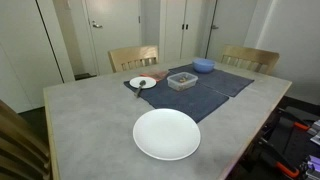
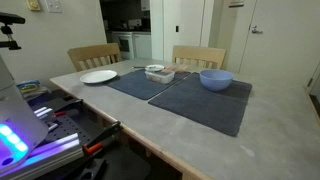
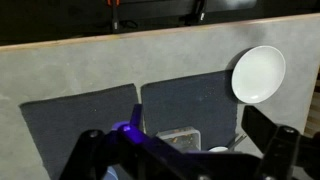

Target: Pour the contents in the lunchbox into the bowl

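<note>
The clear greyish lunchbox (image 1: 182, 80) sits on the dark blue placemats, with something small and brownish inside. It also shows in an exterior view (image 2: 159, 72) and in the wrist view (image 3: 178, 139). The light-blue bowl (image 1: 203, 65) stands on the mat just beyond it, apart from it, and shows in both exterior views (image 2: 216, 79); only its edge is in the wrist view. My gripper (image 3: 182, 150) is open and empty, high above the table, with its fingers framing the lunchbox from above. The lower part of the arm shows at the left edge of the second exterior view.
A large white plate (image 1: 167, 134) lies on the bare grey table, also in the wrist view (image 3: 258, 74). A small white plate (image 1: 142, 82) with a utensil lies beside the lunchbox. Wooden chairs (image 1: 133, 57) stand at the far edge. The placemats (image 2: 200, 100) cover the table's middle.
</note>
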Controlling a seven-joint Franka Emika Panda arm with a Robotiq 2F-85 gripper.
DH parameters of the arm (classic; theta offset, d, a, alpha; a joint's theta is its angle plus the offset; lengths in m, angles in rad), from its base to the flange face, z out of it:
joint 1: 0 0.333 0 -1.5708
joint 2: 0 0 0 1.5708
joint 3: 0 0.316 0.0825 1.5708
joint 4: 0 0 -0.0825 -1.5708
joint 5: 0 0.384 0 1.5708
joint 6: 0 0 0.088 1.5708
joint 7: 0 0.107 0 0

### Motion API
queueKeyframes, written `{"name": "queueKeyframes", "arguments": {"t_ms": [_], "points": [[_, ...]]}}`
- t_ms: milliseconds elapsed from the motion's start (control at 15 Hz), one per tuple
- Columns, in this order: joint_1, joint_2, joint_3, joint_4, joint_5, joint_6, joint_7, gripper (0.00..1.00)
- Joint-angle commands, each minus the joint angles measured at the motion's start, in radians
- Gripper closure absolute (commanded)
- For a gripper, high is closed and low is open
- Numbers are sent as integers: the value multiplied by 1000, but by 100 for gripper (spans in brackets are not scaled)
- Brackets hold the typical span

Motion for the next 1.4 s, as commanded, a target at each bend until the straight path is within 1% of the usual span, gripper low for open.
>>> {"name": "queueKeyframes", "arguments": {"t_ms": [0, 267, 533, 733, 800, 1067, 1333], "points": [[-18, 5, 13, 2, 11, -2, -12, 0], [6, 48, 0, 21, 55, 16, -18, 0], [70, 140, 20, 59, 140, 40, -36, 0], [121, 240, 67, 89, 205, 71, -22, 0], [130, 269, 79, 98, 221, 91, -21, 0], [146, 405, 147, 125, 243, 244, -5, 0], [149, 568, 168, 174, 242, 367, -21, 0]]}}
